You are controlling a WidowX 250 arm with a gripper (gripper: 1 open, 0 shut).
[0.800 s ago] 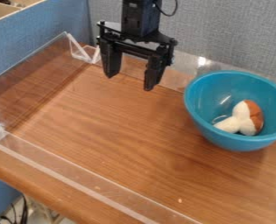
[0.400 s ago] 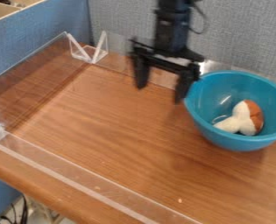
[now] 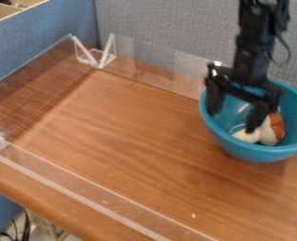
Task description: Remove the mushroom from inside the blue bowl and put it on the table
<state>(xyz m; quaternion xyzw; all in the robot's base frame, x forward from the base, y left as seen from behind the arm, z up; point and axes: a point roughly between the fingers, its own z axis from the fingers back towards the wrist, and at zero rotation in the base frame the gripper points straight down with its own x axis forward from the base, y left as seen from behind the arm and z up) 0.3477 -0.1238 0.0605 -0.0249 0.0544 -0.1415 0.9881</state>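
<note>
The blue bowl (image 3: 229,139) stands at the right side of the table (image 3: 119,132). Inside it lies the mushroom (image 3: 274,128) on its side, orange-brown cap to the right and white stem to the left. My gripper (image 3: 240,113) points straight down over the bowl, open, its black fingers (image 3: 219,92) reaching below the rim. The right finger stands just in front of the mushroom and hides part of it. Nothing is held between the fingers.
Low clear acrylic walls (image 3: 43,68) edge the tabletop at the left, back and front. A blue partition (image 3: 43,33) stands behind the left corner and a grey panel behind the back wall. Bare wood lies left of the bowl.
The arm has travelled from the back middle of the table to the right and come down over the bowl. The fingers stayed open. The mushroom and bowl have not moved.
</note>
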